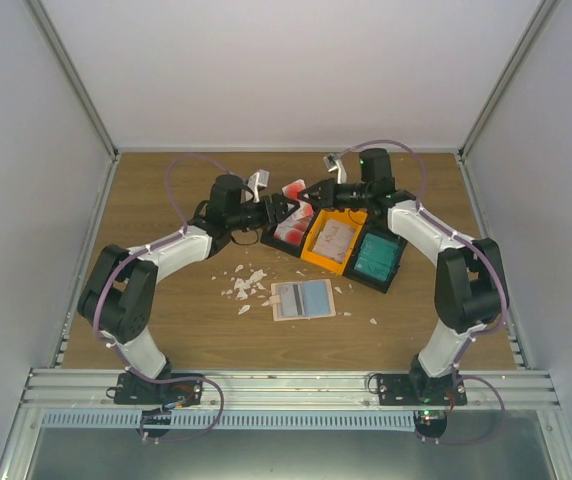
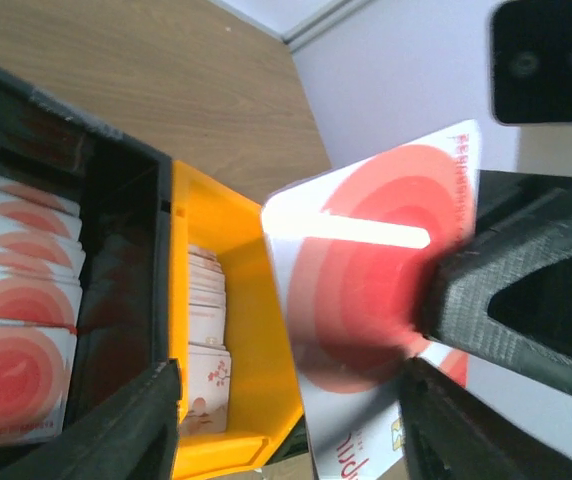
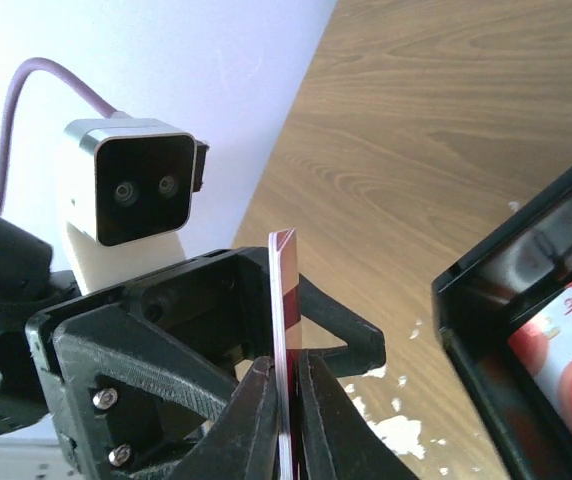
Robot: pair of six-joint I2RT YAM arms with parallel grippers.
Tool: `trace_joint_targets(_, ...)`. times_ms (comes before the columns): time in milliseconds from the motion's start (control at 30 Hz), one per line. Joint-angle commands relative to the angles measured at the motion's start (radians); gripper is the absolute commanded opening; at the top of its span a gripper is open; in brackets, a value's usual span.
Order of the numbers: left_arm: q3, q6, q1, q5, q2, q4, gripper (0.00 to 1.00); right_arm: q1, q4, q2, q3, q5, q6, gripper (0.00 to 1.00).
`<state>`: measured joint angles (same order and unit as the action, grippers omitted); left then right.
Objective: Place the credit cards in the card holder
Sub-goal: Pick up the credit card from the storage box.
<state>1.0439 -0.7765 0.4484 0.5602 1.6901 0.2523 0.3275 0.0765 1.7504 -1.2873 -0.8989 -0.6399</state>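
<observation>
Credit card (image 2: 356,300): thin, white, red rings, pinched edge-on in right end effector (image 3: 286,405).

Three bins (image 1: 313,250), one card holder (image 1: 303,299)

A white, red-ringed credit card (image 2: 356,300) stands edge-up in mid-air; the beige card holder (image 1: 303,299) lies open and flat.
</observation>
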Motion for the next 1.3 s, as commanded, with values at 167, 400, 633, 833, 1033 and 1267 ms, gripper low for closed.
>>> trace_joint_targets(167, 0.021, -0.014, -0.010, 0.133, 0.023, 0.136, 0.35, -0.043, -0.292, -0.050, 0.072, -0.200, -0.250, 0.13)
trace_joint_targets(400, 0.040, -0.026, -0.018, 0.161, 0.028, 0.149, 0.11, -0.064, -0.304, -0.050, 0.081, -0.204, -0.252, 0.19)
trace_joint_targets(633, 0.053, -0.030, -0.025, 0.190, 0.017, 0.156, 0.00, -0.078, -0.318, -0.049, 0.101, -0.188, -0.225, 0.24)
trace_joint_targets(833, 0.062, -0.021, -0.033, 0.197, 0.027, 0.151, 0.00, -0.094, -0.345, -0.026, 0.106, -0.184, -0.215, 0.24)
trace_joint_targets(1033, 0.064, -0.025, -0.048, 0.231, 0.033, 0.150, 0.00, -0.104, -0.403, -0.011, 0.131, -0.173, -0.212, 0.24)
trace_joint_targets(1267, 0.083, -0.023, -0.056, 0.258, 0.072, 0.134, 0.00, -0.106, -0.361, 0.031, 0.130, -0.132, -0.156, 0.23)
